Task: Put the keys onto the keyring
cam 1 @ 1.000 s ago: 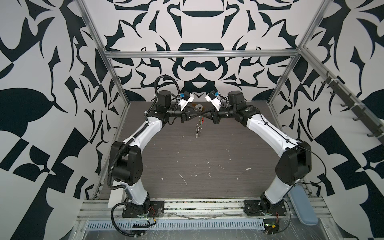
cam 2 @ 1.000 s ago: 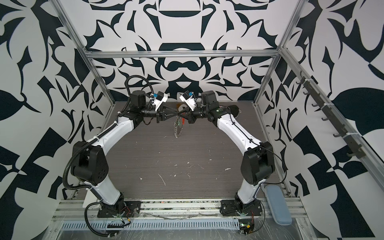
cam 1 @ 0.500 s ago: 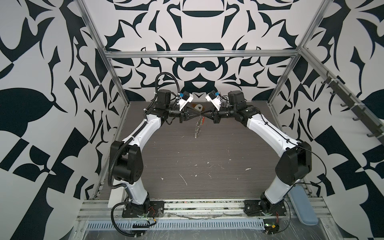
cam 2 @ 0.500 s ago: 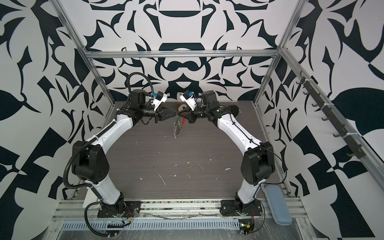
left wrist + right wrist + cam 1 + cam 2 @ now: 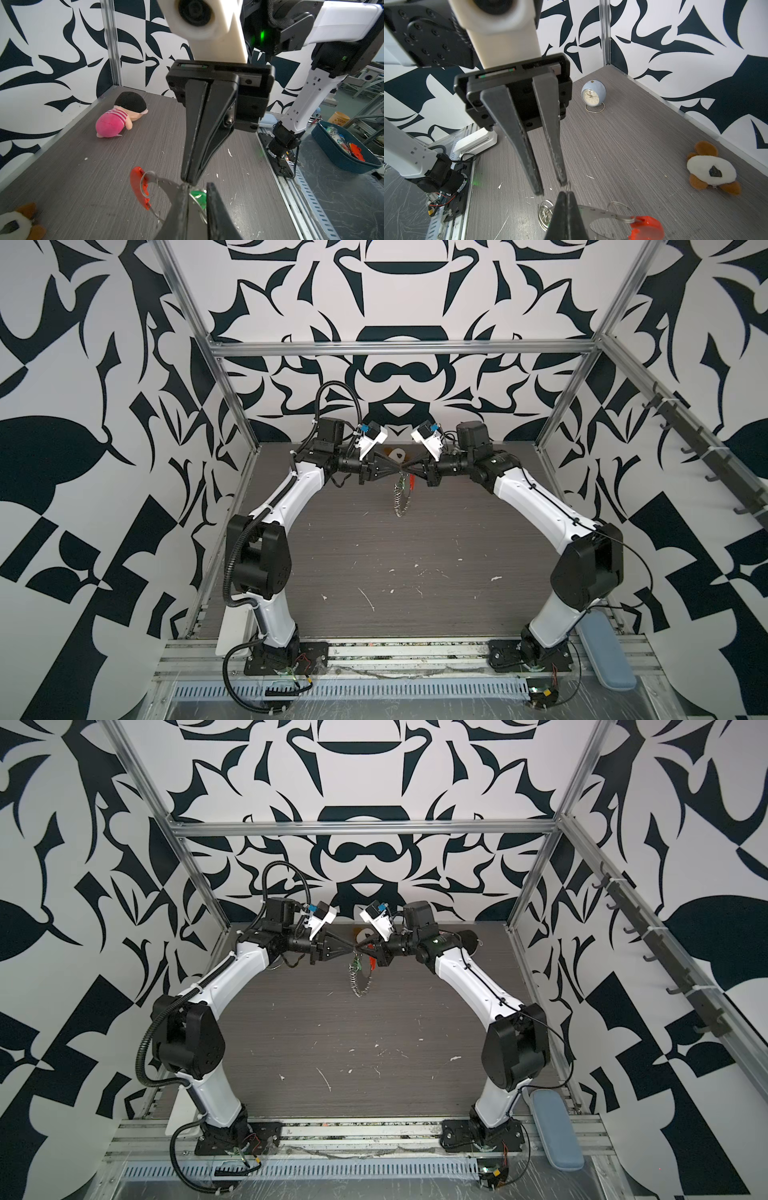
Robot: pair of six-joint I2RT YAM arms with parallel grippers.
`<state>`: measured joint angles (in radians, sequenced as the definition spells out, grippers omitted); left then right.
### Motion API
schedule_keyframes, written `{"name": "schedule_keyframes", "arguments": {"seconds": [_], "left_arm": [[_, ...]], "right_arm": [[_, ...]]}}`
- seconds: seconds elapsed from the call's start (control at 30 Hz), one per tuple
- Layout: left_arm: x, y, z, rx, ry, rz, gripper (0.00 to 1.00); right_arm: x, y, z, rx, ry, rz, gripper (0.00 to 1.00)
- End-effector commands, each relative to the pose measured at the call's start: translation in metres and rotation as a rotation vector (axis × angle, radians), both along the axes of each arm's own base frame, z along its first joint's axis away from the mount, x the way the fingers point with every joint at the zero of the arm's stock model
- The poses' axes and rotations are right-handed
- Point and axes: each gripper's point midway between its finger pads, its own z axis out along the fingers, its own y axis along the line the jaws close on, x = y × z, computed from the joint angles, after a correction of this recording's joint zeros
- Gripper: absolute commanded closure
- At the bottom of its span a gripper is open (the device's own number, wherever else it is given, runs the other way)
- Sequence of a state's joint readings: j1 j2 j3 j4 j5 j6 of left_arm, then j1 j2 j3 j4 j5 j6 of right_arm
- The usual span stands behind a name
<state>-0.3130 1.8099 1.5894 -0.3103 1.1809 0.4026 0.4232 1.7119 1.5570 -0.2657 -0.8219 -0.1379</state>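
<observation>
Both grippers meet tip to tip above the back middle of the table. My right gripper (image 5: 566, 193) (image 5: 405, 471) is shut on a thin wire ring of the keyring. From it hang the silver chain (image 5: 400, 502) (image 5: 360, 982), a flat curved metal plate (image 5: 600, 214) and the orange-red strip (image 5: 137, 187) (image 5: 646, 227). My left gripper (image 5: 197, 185) (image 5: 551, 187) stands narrowly open. One of its fingertips (image 5: 563, 182) touches the pinched ring, the other is free. The green key tag (image 5: 198, 195) (image 5: 401, 486) hangs just below the tips and shows through the left gripper's gap.
A pink plush doll (image 5: 112, 124) lies near the back right corner. A brown and white plush (image 5: 710, 170) lies by the back wall, and a pale blue clock (image 5: 592, 93) stands towards the back left corner. A blue bin (image 5: 342, 145) sits outside the frame.
The left gripper's jaws have narrowed a little and its wrist has shifted slightly. The right gripper keeps its hold and the chain has shifted a little to the right and hangs in a wider loop.
</observation>
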Motion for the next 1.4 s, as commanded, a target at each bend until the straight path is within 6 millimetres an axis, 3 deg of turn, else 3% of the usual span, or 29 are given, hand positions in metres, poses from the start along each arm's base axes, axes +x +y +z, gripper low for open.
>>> {"name": "schedule_keyframes", "arguments": {"seconds": [0.0, 0.33, 0.53, 0.63, 0.7, 0.77, 1.03, 1.37], "left_arm": [[0.0, 0.001, 0.001, -0.008, 0.014, -0.024, 0.8], [0.001, 0.0, 0.001, -0.014, 0.029, -0.034, 0.8], [0.006, 0.012, 0.006, -0.026, 0.016, -0.013, 0.78], [0.009, 0.021, 0.009, -0.034, -0.002, 0.017, 0.72], [0.009, 0.022, 0.008, -0.036, -0.015, 0.024, 0.61], [0.009, 0.022, 0.007, -0.039, -0.011, 0.021, 0.58], [0.004, 0.013, 0.004, -0.061, 0.031, -0.033, 0.58], [0.0, 0.01, 0.004, -0.068, 0.061, -0.059, 0.66]], "right_arm": [[-0.012, 0.002, 0.047, 0.066, -0.114, 0.037, 1.0], [-0.017, 0.006, 0.051, 0.076, -0.113, 0.057, 1.0], [-0.016, 0.006, 0.047, 0.063, -0.113, 0.049, 1.0], [-0.016, 0.006, 0.047, 0.061, -0.113, 0.047, 1.0], [-0.016, 0.006, 0.049, 0.067, -0.112, 0.049, 1.0], [-0.017, 0.008, 0.051, 0.074, -0.113, 0.056, 1.0], [-0.016, 0.014, 0.054, 0.076, -0.12, 0.065, 1.0], [-0.016, 0.018, 0.058, 0.078, -0.125, 0.069, 1.0]]}}
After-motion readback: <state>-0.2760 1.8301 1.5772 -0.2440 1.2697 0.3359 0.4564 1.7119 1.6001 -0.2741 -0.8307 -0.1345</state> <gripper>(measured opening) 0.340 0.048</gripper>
